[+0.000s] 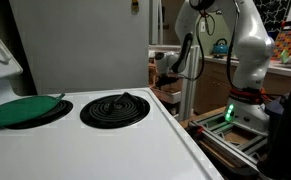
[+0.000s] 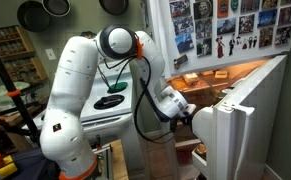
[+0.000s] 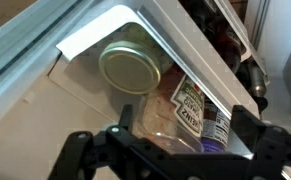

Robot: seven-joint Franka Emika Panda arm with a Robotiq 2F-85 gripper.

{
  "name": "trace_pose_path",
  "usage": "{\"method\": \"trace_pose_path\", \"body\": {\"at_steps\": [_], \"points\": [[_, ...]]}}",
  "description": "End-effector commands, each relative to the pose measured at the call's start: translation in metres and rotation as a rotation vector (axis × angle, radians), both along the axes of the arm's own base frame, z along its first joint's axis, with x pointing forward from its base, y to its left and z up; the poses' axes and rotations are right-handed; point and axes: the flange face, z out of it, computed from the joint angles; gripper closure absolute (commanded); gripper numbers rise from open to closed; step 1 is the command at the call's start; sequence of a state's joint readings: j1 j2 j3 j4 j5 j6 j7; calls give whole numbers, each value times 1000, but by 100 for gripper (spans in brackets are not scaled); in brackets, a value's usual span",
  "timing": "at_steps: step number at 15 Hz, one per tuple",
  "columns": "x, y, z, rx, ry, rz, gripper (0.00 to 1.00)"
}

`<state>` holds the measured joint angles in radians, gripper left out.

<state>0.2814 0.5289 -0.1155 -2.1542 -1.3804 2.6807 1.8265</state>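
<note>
Your arm is stretched away from the stove (image 1: 85, 140) and into the open fridge, with the gripper (image 3: 165, 135) right at the door shelf (image 3: 95, 35). In the wrist view the two dark fingers (image 3: 77, 148) stand wide apart, one at the lower left and one at the lower right, and nothing is clamped between them.

The thing nearest to you is something clear, low between the fingers. The jar sits at the back corner of the shelf with its pale round lid turned toward the camera. Just beside it stands a bottle (image 3: 190, 105) with a green and white label, and more bottles crowd in to the right of that.

By my reading, the reach is made and the approach is close, but no grip has been taken: the jar rests on the shelf, apart from both fingers.

Several things are hard for you to judge here:
- Something clear or glassy sits low between the fingers, and I cannot tell whether it is the jar's body or a separate container.
- The dark bottles at the right edge are blurred and cut off.
- In both exterior views the gripper (image 2: 197, 120) is small and partly masked by the fridge door (image 2: 240, 120), so its gap does not show there.
- The shelf's inside is hidden in those views.
</note>
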Motion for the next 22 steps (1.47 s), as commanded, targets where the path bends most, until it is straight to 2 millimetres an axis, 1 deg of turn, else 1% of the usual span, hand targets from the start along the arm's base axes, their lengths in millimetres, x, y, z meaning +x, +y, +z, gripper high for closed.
{"method": "trace_pose_path", "body": {"at_steps": [1,4,11,17,21,22], "points": [[9,-3,-14,-28,-14,-6,0],[15,-6,-17,-57,-15,1,0],[27,-13,-19,-93,-30,36,0],[30,-19,-21,-91,-13,59,0],[29,-21,-26,-66,22,74,0],[28,-22,-27,-64,33,80,7]]}}
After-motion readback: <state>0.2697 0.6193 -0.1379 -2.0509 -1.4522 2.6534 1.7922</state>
